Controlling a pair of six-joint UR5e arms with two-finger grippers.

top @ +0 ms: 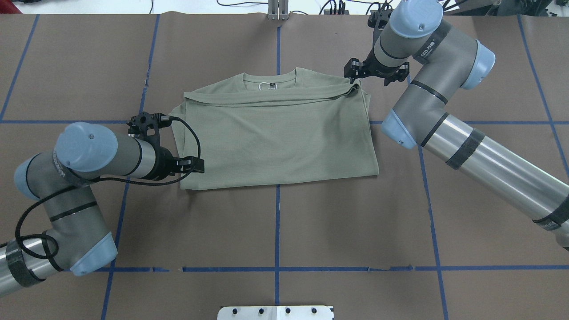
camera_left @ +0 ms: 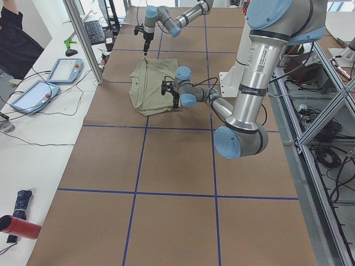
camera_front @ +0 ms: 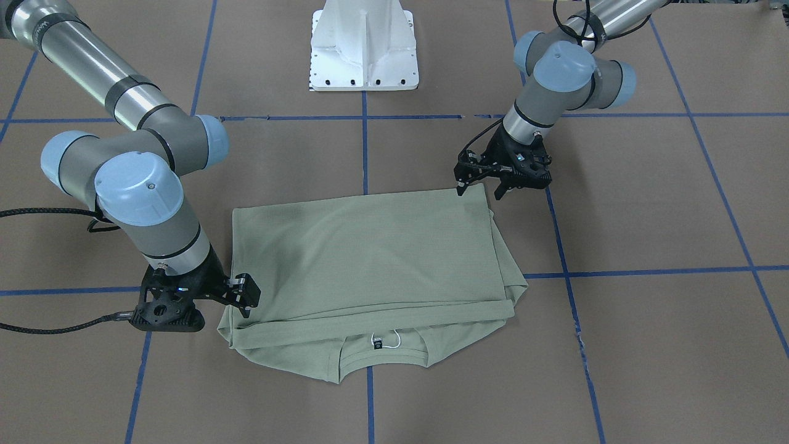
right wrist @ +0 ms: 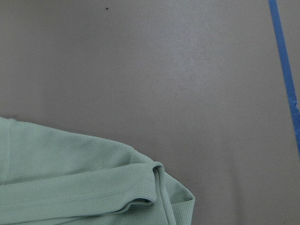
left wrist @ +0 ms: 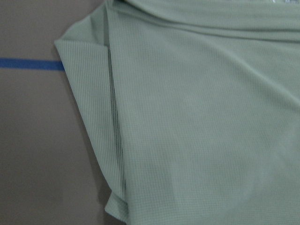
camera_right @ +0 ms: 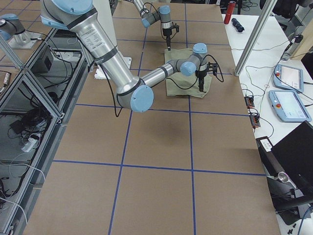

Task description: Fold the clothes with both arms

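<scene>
Seen from overhead, the left gripper (camera_front: 479, 191) hangs over the 8 o'clock corner of the sage-green shirt (top: 275, 138). Its jaws are wide apart and hold nothing, and one fingertip is just at the cloth edge. The shirt lies flat on the brown table (top: 200, 231), a little toward 12 o'clock from the centre. It is folded to a rectangle across a blue tape line (top: 277, 222). Its round neck (top: 269, 76) points to 12 o'clock, and the white loop (top: 265, 84) shows there, just beyond the folded-over edge. The right gripper (top: 371, 81) stands at the shirt's 1 o'clock corner. It also looks spread open and grips no cloth.
</scene>
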